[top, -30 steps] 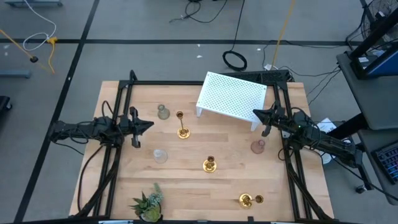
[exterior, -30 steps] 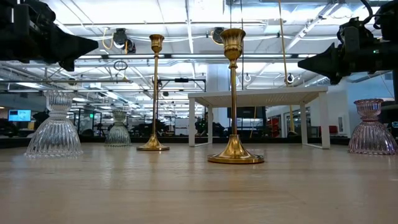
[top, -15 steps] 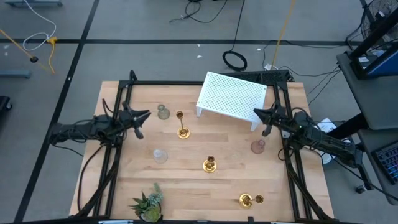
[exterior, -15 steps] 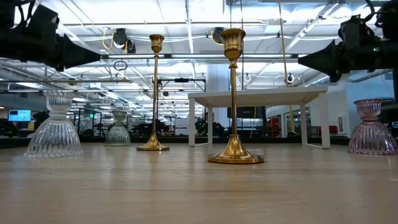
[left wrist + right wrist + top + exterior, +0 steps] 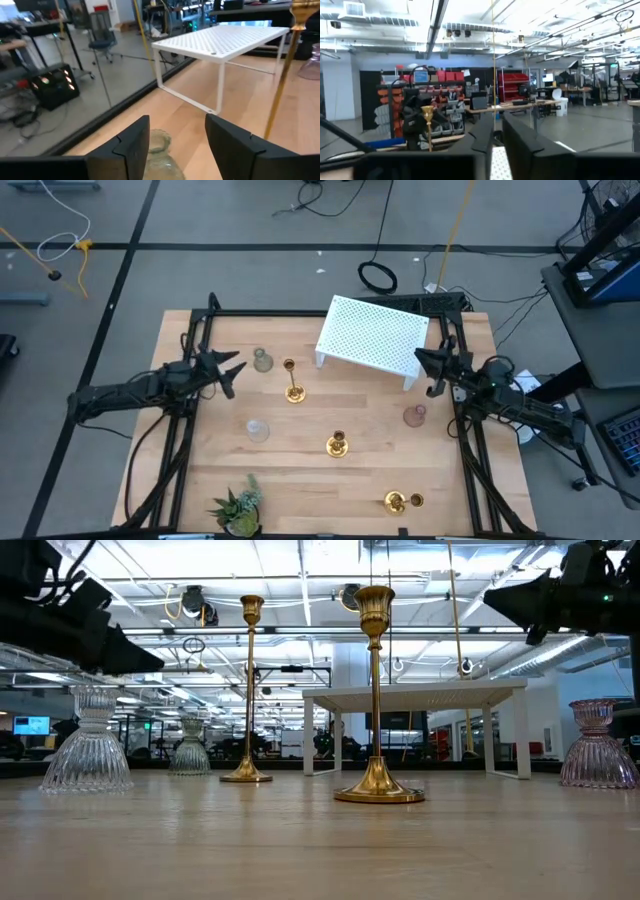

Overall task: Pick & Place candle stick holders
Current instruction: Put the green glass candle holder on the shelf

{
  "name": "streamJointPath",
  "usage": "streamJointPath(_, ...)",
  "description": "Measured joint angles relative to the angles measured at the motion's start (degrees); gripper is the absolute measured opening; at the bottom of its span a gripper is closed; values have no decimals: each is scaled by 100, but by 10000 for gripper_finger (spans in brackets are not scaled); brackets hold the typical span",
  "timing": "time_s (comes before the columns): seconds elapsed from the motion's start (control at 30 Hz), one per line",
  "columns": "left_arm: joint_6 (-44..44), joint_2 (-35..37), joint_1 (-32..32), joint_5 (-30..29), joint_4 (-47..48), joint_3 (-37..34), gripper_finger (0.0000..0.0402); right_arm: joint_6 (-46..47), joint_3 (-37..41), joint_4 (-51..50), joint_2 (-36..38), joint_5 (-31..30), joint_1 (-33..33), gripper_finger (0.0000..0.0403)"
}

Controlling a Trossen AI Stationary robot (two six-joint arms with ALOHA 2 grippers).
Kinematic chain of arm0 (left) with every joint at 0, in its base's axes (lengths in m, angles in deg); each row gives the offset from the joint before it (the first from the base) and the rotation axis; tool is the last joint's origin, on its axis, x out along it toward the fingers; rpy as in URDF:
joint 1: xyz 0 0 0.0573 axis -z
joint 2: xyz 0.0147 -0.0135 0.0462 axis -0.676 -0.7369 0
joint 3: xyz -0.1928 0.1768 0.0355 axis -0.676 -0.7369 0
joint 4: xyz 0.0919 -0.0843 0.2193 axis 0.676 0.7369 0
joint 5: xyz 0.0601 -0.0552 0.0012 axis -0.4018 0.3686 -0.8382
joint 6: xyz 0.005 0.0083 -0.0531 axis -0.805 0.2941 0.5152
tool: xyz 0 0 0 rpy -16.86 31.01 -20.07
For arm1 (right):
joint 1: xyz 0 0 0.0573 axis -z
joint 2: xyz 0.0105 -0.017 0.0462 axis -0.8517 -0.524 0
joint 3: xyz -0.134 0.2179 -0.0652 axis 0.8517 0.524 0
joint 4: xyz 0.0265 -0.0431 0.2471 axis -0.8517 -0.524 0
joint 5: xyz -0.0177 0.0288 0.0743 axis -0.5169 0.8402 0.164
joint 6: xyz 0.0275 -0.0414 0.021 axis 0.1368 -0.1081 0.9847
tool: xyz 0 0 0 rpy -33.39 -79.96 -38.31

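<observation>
Three gold candle stick holders show in the high view, all upright point(image 5: 292, 383). The glass ones stand on their bases: grey-green point(image 5: 262, 361), clear point(image 5: 258, 430), pink point(image 5: 415, 416). My left gripper point(image 5: 234, 368) is open, level and pointing at the grey-green holder point(image 5: 159, 150), whose top shows between the fingers without touching them. My right gripper point(image 5: 424, 364) hovers by the white rack's right corner, above the pink holder, its fingers a narrow gap apart point(image 5: 497, 137) and holding nothing.
The white perforated rack point(image 5: 372, 338) stands at the far right of the table. A small green plant point(image 5: 238, 505) sits at the near left edge. Black frame rails point(image 5: 190, 430) run along both table sides. Bare wood lies in the middle.
My left gripper has moved toward the table's far edge and the grey-green holder, dipped lower, and opened. My right gripper has risen and shifted a little toward the far edge. No holder has moved.
</observation>
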Motion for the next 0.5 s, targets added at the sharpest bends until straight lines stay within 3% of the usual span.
streamJointPath(0.17, 433, -831, -275, 218, -925, -243, 200, 226, -1, 471, -429, 21, 0, 112)
streamJointPath(0.27, 526, -1346, -481, 212, -1341, -352, 200, 513, -1, 499, -645, 411, 1, 139)
streamJointPath(0.37, 853, -1853, -701, 212, -1340, -352, 200, 534, 0, 446, -862, 963, -2, 155)
streamJointPath(0.5, 976, -2484, -940, 214, -1441, -356, 200, 342, -2, 701, -1083, 1057, 0, 162)
